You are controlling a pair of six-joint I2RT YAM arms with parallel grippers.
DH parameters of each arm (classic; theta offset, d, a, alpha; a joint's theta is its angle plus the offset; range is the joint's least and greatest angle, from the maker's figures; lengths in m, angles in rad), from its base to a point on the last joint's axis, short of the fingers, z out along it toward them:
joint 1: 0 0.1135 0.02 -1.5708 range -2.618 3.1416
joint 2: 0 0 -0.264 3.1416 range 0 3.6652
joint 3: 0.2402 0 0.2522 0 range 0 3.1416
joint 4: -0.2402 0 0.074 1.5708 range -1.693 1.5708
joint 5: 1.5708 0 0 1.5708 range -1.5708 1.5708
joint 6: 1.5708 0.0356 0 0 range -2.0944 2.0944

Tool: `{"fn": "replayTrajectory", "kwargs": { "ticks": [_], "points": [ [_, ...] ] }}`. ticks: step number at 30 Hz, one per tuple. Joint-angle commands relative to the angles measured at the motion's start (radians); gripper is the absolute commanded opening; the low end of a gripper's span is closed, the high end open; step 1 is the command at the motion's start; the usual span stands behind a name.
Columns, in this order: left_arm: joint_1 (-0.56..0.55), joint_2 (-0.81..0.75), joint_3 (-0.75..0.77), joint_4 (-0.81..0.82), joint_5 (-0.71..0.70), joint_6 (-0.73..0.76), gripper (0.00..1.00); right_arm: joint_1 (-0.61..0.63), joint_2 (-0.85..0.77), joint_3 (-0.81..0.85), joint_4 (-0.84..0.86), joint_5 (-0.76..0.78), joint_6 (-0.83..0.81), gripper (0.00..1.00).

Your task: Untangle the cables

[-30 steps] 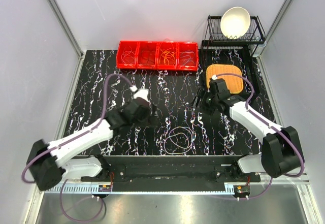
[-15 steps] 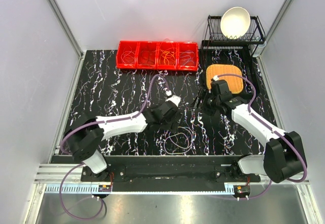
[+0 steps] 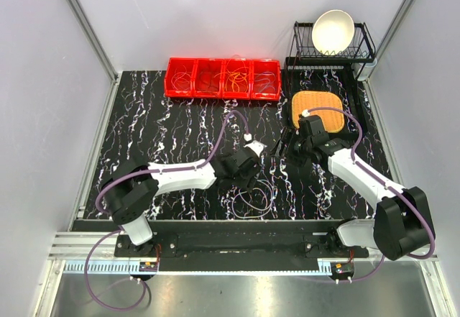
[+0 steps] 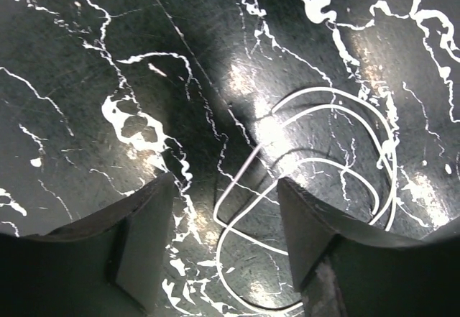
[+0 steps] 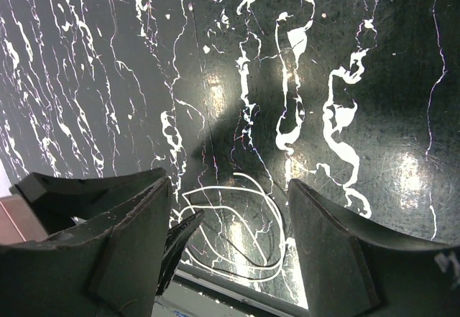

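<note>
Down on the black marbled table point(image 3: 144, 130), close to the near edge and a little right of its middle, lies a loose coil of cables point(image 3: 253, 198). It is whitish and very thin, several loops laid over one another. The left wrist view shows the coil of cables point(image 4: 327, 162) crossing itself in at least a few places, so I'd say it is not yet pulled apart.

The left gripper point(image 3: 248, 176) hangs right over the far side of the coil. In its own camera the left gripper point(image 4: 224, 259) has its fingers point(image 4: 144, 241) spread wide with nothing between them but the nearest loop on the table below. Whether the tips touch the surface, I cannot tell.

The right gripper point(image 3: 282, 146) sits apart from the coil, further toward the far edge and to the right. Its fingers point(image 5: 126, 241) are also spread wide and empty, and the same coil shows between them in the distance.

Along the far edge, the red bins point(image 3: 215, 95) have thin wires point(image 3: 237, 78) in each of the four compartments. That looks like the part of the job already done. What's left, to my eye, is this last coil: take hold of a strand, draw the loops apart, and carry them across. Neither gripper holds anything right now.
</note>
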Motion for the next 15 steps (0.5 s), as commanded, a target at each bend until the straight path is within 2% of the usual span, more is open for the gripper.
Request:
{"fn": "replayTrajectory", "kwargs": {
  "ticks": [1,5,6,8,9,10,11,12,15],
  "points": [
    [-0.009,0.027,0.013,0.039,-0.006,-0.014,0.56,0.01,0.009,0.015,0.01,-0.006,-0.013,0.72],
    [-0.008,0.051,0.019,0.038,-0.003,-0.012,0.48,0.01,0.016,0.017,0.012,-0.007,-0.013,0.72],
    [-0.009,0.052,0.021,0.039,-0.005,-0.009,0.42,0.01,0.016,0.017,0.01,-0.007,-0.013,0.71],
    [-0.009,0.058,0.03,0.035,-0.006,-0.004,0.35,0.011,0.012,0.015,0.012,-0.007,-0.013,0.71],
    [-0.009,0.058,0.033,0.031,-0.013,-0.003,0.28,0.01,0.01,0.014,0.012,-0.007,-0.013,0.72],
    [-0.009,0.055,0.036,0.025,-0.016,-0.003,0.13,0.008,0.01,0.012,0.012,-0.004,-0.014,0.72],
    [-0.009,0.054,0.05,0.019,-0.022,-0.004,0.03,0.01,0.009,0.011,0.012,-0.004,-0.013,0.72],
    [-0.009,0.049,0.059,0.005,-0.042,-0.009,0.0,0.01,0.009,0.011,0.01,-0.004,-0.011,0.72],
    [-0.009,0.0,0.108,-0.082,-0.072,-0.003,0.0,0.01,0.004,0.008,0.012,-0.009,-0.011,0.72]
  ]
}}
